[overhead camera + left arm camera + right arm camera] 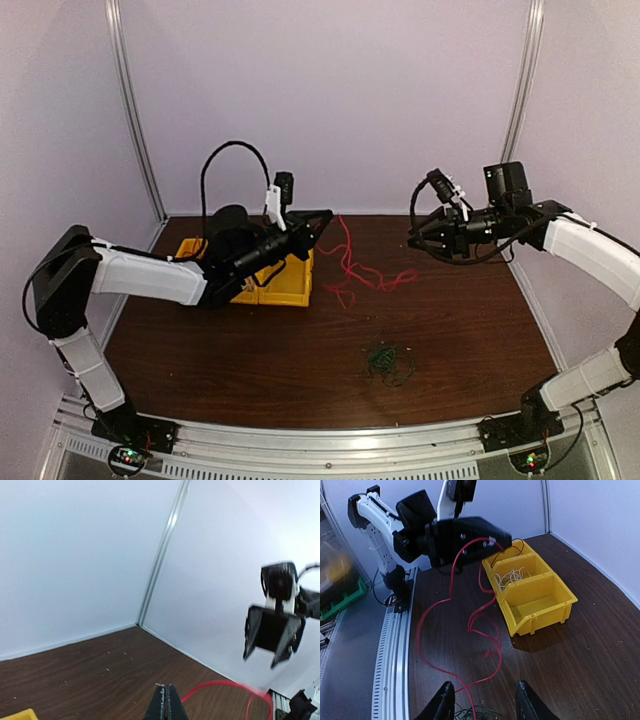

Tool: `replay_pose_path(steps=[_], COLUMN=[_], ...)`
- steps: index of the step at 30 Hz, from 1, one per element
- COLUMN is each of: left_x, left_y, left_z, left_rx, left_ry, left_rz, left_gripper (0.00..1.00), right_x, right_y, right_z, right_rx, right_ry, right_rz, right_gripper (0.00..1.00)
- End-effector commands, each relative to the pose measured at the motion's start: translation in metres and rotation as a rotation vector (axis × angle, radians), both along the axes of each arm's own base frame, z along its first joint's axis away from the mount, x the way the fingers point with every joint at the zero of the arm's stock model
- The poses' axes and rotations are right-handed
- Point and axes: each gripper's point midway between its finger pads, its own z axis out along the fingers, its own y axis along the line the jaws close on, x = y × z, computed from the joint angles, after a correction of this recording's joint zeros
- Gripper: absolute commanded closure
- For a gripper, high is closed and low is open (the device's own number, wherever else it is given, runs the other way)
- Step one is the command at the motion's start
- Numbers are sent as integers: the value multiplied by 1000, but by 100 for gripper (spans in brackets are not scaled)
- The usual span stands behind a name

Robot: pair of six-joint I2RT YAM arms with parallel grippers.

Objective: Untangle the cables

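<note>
The left claw is pressed shut, pinching the red cable up in the air. The cable hangs down and loops in the air between both claws. The right claw is spread wide, holding nothing. Green cables lie nearer the front; white cables sit in the yellow bin.

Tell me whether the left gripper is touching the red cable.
Touching. The right wrist view shows the red cable hanging from the closed tip of the left gripper, with no gap between them.
</note>
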Motion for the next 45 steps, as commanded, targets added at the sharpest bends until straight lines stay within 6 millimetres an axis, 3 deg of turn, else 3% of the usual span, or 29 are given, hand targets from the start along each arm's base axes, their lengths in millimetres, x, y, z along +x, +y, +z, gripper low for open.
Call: replay_pose_path(steps=[1,4,8,17,22,27,38,45], left_x=[17,33,51,56,55,61,81,79], left_y=[39,61,93,181,225,265,324,354], left_z=[28,44,55,79,98,105,123,134], left_rx=[23,96,243,396,420,455,553,578], left_ry=[0,35,92,120,106,111,79,65], left_rz=[145,231,343,510,591,679,839,946], left_gripper=[100,100,100,100,100,100,100,100], right_x=[-15,-17,-23,-17,-9,-8,-8,-7], right_y=[7,5,2,-25,-43,-45,-45,-46], right_z=[-31,-30,-47,-88,-100,-106,-114,-117], right_rx=[-88,-108,-136,-152,-170,-176,-188,-193], right_ry=[6,1,46,20,-6,3,18,22], right_rz=[58,76,103,-24,-101,-106,-100,-100], right_gripper=[54,48,45,44,43,43,43,43])
